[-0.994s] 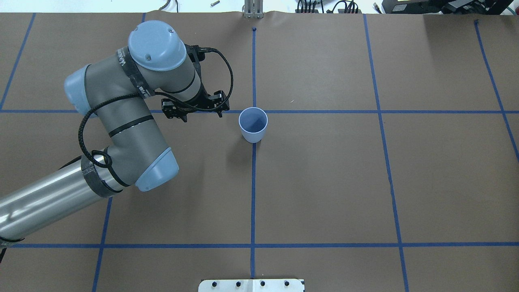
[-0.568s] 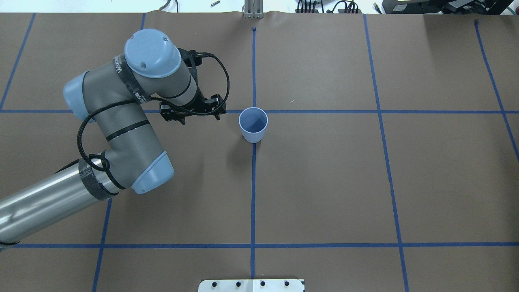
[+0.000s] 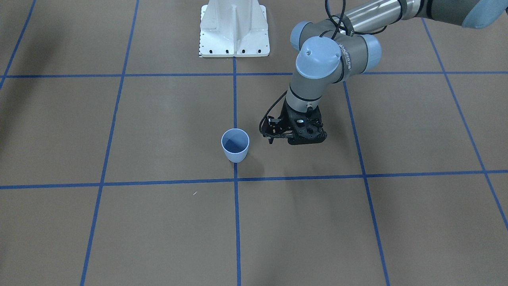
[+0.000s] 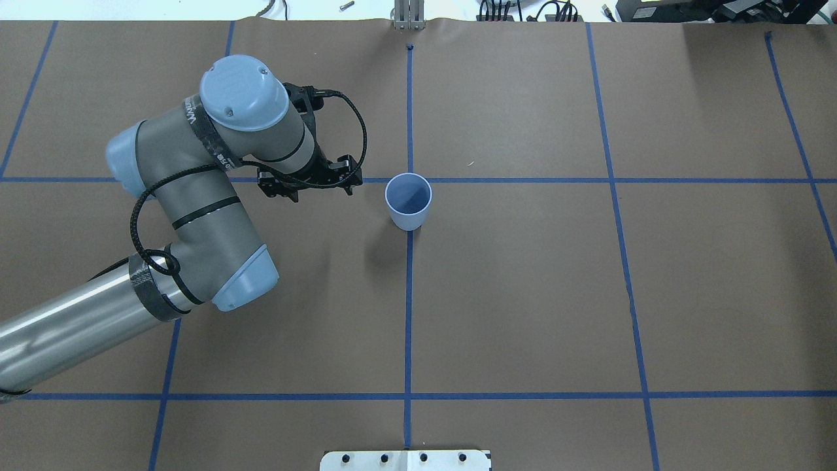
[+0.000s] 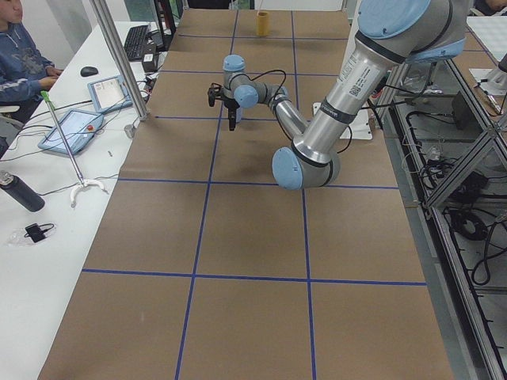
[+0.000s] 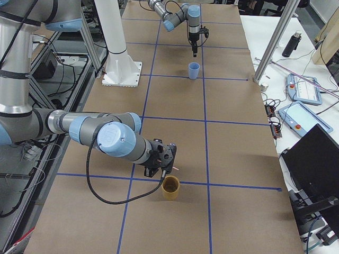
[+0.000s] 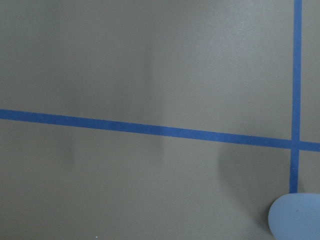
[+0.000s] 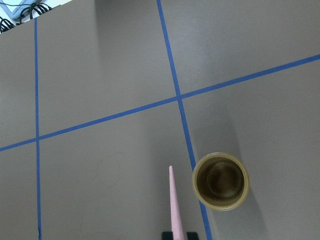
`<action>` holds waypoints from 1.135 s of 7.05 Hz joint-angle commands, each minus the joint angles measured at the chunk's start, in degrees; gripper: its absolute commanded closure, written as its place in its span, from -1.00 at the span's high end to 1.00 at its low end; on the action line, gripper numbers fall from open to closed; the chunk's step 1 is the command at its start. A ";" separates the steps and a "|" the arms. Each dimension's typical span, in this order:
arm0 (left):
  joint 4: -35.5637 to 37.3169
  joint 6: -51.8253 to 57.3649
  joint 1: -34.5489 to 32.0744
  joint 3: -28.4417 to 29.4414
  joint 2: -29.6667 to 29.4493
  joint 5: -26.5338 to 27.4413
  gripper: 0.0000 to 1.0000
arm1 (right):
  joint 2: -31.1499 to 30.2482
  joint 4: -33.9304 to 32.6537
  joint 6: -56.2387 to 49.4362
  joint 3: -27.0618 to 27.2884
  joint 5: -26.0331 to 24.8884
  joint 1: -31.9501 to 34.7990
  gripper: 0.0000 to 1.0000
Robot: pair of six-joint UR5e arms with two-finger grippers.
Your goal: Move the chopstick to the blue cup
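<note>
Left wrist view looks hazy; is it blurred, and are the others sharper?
Left wrist view: soft, tape lines fuzzy, the blue cup a pale blob in the corner. Right wrist view: sharper, chopstick crisp. Overhead view: the cup's shadow falls toward the near edge.

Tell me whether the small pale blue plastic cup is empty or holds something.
Empty: the pale blue plastic cup shows only a bare darker blue inside overhead; the thin pale pink chopstick is in the right end effector.

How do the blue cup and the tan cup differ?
The blue cup is pale blue; the tan cup is yellow-brown. The blue cup tapers toward its base; the tan cup looks straight-walled. The blue cup stands centrally, the tan cup toward the robot's right end. Both are upright and empty.
</note>
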 commanded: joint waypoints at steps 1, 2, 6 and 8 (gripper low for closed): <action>-0.13 0.00 0.00 0.07 0.04 -0.02 0.95 | 4.25 -10.92 0.86 6.91 -1.25 -0.11 -1.00; -0.13 0.26 -0.09 -0.19 0.22 -0.02 0.95 | 9.60 -15.68 3.57 6.85 -1.25 -2.29 -1.00; 0.22 9.62 -4.73 -8.33 8.70 -0.72 0.95 | 36.56 -15.56 45.93 6.50 -1.34 -26.86 -1.00; 0.48 16.24 -7.28 -11.08 14.44 -0.81 0.95 | 48.01 -14.86 65.21 5.89 -6.84 -41.08 -1.00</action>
